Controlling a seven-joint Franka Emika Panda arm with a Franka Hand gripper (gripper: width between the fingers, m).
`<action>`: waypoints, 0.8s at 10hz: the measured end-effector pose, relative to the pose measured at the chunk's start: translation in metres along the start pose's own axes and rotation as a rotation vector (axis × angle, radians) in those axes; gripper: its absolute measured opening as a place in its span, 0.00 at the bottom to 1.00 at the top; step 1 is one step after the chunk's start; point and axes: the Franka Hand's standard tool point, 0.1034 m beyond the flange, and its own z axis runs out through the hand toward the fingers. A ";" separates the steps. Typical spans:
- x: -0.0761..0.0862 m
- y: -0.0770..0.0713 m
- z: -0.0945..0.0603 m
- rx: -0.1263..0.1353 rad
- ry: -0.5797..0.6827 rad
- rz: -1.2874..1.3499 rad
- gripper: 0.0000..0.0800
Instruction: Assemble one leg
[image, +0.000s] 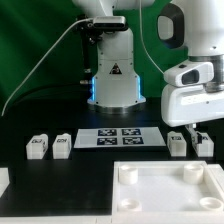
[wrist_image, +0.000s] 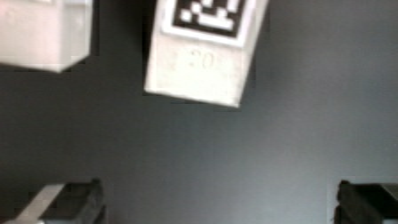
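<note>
Two short white legs stand at the exterior view's right, one nearer the marker board and one further right. Two more legs stand at the left. The wide white panel with round corner sockets lies in front. My gripper hangs just above the two right legs. In the wrist view it is open and empty, its dark fingertips wide apart. A tagged leg and another leg lie ahead of it, outside the jaws.
The marker board lies flat between the two pairs of legs. The robot base stands behind it. A white object shows at the left edge. The table is black.
</note>
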 end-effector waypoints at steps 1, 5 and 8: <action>-0.005 0.002 0.000 -0.012 -0.130 0.004 0.81; -0.022 0.006 0.000 -0.024 -0.582 0.075 0.81; -0.016 0.004 0.003 -0.020 -0.734 0.079 0.81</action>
